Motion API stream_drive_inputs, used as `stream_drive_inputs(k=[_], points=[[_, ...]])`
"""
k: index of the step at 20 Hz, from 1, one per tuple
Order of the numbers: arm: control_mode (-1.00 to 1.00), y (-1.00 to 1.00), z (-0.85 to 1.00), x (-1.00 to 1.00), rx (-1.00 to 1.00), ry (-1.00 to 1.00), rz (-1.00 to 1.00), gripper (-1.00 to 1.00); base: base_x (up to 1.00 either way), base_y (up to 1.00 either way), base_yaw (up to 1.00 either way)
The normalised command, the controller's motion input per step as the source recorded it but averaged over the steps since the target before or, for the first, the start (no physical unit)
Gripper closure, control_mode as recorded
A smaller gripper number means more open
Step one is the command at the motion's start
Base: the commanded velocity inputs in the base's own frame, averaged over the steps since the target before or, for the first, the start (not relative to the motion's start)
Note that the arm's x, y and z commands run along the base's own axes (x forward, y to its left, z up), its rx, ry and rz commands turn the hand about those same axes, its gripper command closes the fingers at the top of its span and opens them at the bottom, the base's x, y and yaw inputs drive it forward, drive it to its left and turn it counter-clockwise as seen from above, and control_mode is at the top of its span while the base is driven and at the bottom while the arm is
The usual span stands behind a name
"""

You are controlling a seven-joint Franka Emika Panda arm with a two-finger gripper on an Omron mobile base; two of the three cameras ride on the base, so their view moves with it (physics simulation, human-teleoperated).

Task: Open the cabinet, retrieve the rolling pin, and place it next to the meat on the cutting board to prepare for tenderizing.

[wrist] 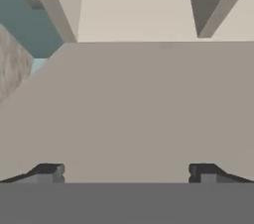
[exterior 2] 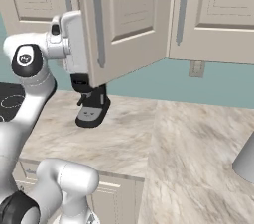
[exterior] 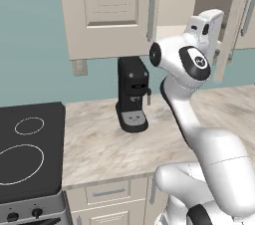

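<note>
Up high, the white arm reaches toward the cabinet (exterior: 199,0), whose door (exterior 2: 124,15) stands swung out toward the room with its long grey bar handle (exterior 2: 98,27) facing the camera in the right base view. The hand sits just beside that open door's edge, at the mouth of the cabinet. From the hand view, the fingers (wrist: 48,172) stand spread wide, released, with nothing between them; ahead of them lies a plain beige panel, probably the inner face of the open door, though the angle makes that hard to confirm. Below, on the marbled surface (exterior: 104,149), a black coffee machine (exterior: 132,94) stands against the teal wall. A dark cooktop (exterior: 27,149) adjoins the surface on the left.
</note>
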Motion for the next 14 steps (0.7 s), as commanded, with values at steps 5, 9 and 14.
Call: stream_drive_inputs(k=[5,9,14], points=[[-1.0,-0.63,-0.05,-0.85,0.0,0.0,-0.16,-1.0,0.0,0.0,0.0],[-1.0,-0.67,0.0,-0.51,0.0,0.02,-0.17,-1.0,0.0,0.0,0.0],[-1.0,-0.81,0.02,0.06,0.0,0.09,-0.15,-1.0,0.0,0.0,0.0]])
